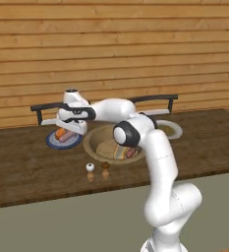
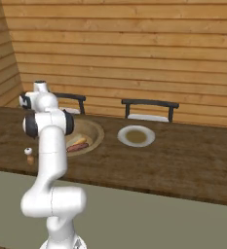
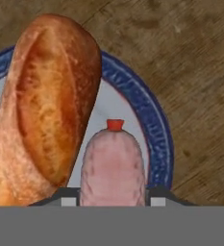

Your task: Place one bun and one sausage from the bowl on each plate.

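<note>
In the hand view my gripper (image 3: 112, 198) is shut on the pale pink sausage (image 3: 112, 163), held low over the dark blue plate (image 3: 149, 120). The glossy orange-brown bun (image 3: 46, 96) lies on that plate, right beside the sausage. In the left base view the gripper (image 1: 69, 130) hangs over the blue plate (image 1: 52, 142) at the left of the wooden bowl (image 1: 90, 142). A paler bun (image 1: 106, 148) and a reddish-brown sausage (image 1: 131, 153) lie in the bowl (image 2: 98, 132). The white plate (image 2: 122, 136) sits to the right of the bowl.
Two small shakers (image 1: 90, 168) (image 1: 105, 167) stand on the dark wooden table (image 1: 22, 167) in front of the bowl. Dark chairs (image 2: 149, 104) stand behind the table against a wooden plank wall. The arm's elbow (image 1: 127, 133) reaches across the bowl.
</note>
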Controlling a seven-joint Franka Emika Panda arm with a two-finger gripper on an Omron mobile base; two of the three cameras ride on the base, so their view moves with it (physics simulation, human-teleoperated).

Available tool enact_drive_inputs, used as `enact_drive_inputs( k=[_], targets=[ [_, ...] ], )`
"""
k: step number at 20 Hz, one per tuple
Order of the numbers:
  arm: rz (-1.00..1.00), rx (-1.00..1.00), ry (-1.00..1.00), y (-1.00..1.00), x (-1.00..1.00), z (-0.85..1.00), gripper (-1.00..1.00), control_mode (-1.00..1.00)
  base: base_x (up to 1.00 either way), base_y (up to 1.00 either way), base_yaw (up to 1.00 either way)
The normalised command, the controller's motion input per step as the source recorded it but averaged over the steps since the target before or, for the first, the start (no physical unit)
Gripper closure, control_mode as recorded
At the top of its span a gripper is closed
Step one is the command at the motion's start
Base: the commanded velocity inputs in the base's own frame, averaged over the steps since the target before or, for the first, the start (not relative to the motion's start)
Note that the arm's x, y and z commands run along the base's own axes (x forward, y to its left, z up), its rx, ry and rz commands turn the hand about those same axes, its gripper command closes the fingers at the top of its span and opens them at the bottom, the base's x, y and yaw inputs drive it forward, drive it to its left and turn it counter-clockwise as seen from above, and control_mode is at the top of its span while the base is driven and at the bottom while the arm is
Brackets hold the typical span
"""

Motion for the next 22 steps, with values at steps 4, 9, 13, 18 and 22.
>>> enact_drive_inputs(
  k=[4,9,13,18,22],
  targets=[
    [0.0,0.01,-0.31,-0.26,-0.17,-0.43,1.0,-1.0,0.0,0.0,0.0],
    [0.0,0.07,-0.23,-0.09,-0.07,-0.46,-1.0,-1.0,0.0,0.0,0.0],
    [0.0,0.15,-0.13,-0.34,-0.19,-0.03,-1.0,-1.0,0.0,0.0,0.0],
    [-0.05,0.22,-0.08,-0.36,-0.08,0.76,-1.0,-1.0,0.0,0.0,0.0],
    [-0.02,0.11,-0.08,-0.7,-0.33,1.0,-1.0,-1.0,0.0,0.0,0.0]
  ],
)
